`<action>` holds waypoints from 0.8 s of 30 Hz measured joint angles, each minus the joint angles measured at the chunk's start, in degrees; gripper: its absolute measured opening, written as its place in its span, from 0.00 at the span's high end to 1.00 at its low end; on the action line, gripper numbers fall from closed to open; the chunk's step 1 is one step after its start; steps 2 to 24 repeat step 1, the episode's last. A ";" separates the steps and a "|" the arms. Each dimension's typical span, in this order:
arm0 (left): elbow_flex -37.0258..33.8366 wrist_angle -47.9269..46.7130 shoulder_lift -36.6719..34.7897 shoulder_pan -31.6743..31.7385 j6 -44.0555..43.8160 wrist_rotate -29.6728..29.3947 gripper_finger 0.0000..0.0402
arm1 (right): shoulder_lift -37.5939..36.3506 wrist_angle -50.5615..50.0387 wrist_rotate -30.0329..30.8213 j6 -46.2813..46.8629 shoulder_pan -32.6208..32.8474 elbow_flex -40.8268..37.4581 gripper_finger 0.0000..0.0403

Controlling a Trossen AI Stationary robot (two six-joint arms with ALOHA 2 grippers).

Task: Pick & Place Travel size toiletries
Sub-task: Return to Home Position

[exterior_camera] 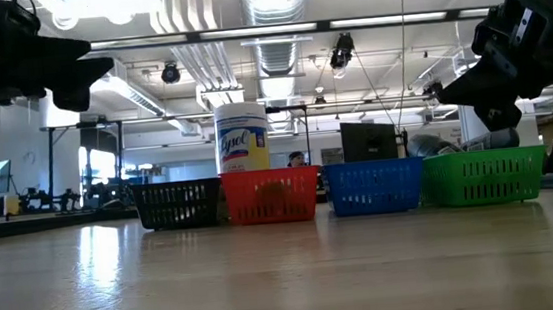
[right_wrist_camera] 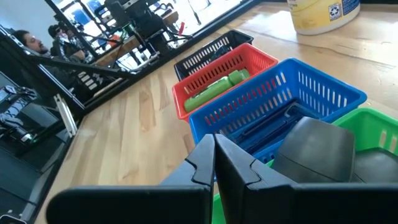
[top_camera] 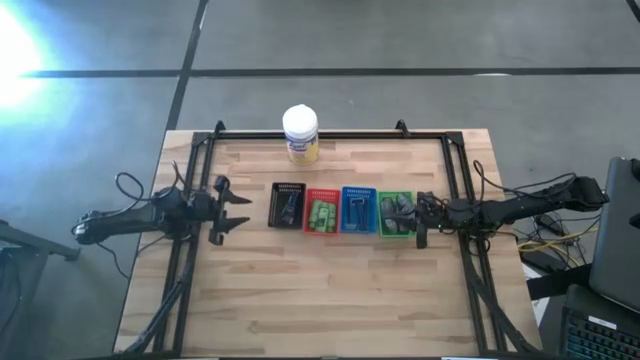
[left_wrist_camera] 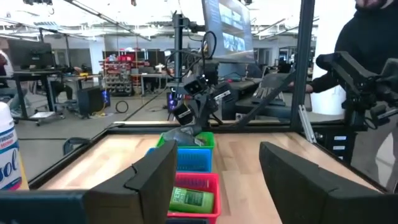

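Four small trays stand in a row on the table: black [top_camera: 288, 204], red [top_camera: 322, 212], blue [top_camera: 358, 210] and green [top_camera: 396, 214]. Bright green bottles [right_wrist_camera: 214, 90] lie in the red tray, dark sticks [right_wrist_camera: 267, 124] in the blue one, and grey oval containers [right_wrist_camera: 317, 149] in the green one. My right gripper [top_camera: 420, 228] is shut and empty. It hovers over the green tray, above its rim [exterior_camera: 498, 105]. My left gripper [top_camera: 232, 210] is open and hangs in the air left of the black tray.
A large white-lidded jar with a yellow label [top_camera: 300, 135] stands behind the trays near the table's far edge. A black frame [top_camera: 320, 133] runs round the table's far part and sides. Bare wood [top_camera: 320, 300] lies in front of the trays. A person [left_wrist_camera: 367, 56] stands beyond the table's right side.
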 joint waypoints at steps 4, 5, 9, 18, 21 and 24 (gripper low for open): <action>0.00 0.00 0.04 0.00 -0.02 0.00 0.42 | 0.00 0.00 0.00 0.01 0.01 0.01 0.98; 0.00 0.00 0.04 0.00 -0.02 0.00 0.42 | 0.00 0.00 0.00 0.01 0.01 0.01 0.98; 0.00 0.00 0.04 0.00 -0.02 0.00 0.42 | 0.00 0.00 0.00 0.01 0.01 0.01 0.98; 0.00 0.00 0.04 0.00 -0.02 0.00 0.42 | 0.00 0.00 0.00 0.01 0.01 0.01 0.98; 0.00 0.00 0.04 0.00 -0.02 0.00 0.42 | 0.00 0.00 0.00 0.01 0.01 0.01 0.98; 0.00 0.00 0.04 0.00 -0.02 0.00 0.42 | 0.00 0.00 0.00 0.01 0.01 0.01 0.98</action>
